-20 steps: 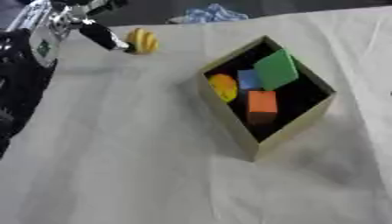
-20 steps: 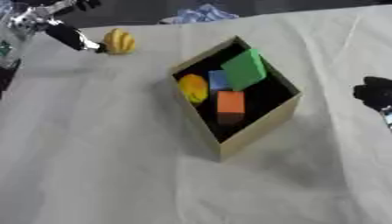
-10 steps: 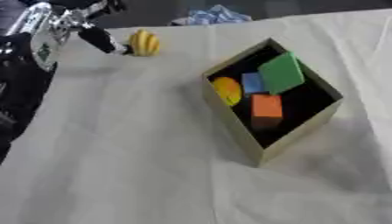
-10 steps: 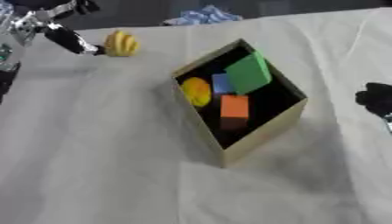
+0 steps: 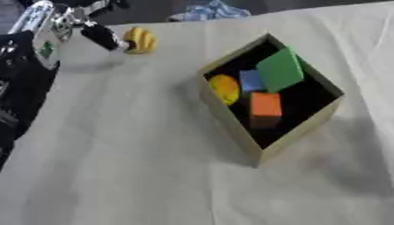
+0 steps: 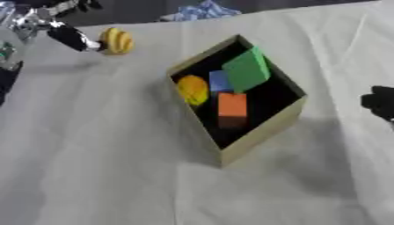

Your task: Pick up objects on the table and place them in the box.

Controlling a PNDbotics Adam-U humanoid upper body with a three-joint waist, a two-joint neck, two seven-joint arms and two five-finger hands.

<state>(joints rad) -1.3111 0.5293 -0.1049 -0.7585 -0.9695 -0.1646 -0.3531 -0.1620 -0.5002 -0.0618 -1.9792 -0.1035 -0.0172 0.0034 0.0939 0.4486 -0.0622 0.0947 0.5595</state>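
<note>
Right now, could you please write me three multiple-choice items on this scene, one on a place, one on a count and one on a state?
1. Where is the yellow striped object?
A. in the box
B. on the cloth by the left hand
C. under the right hand

2. How many things show inside the box?
A. two
B. six
C. four

3. How does the orange block lie?
A. inside the box
B. held by the right hand
C. on the cloth outside the box

Answers:
1 B, it sits at the far left, at the left hand's fingertip.
2 C, a green block, a blue block, a yellow piece and the orange block.
3 A, the box walls surround it.
</note>
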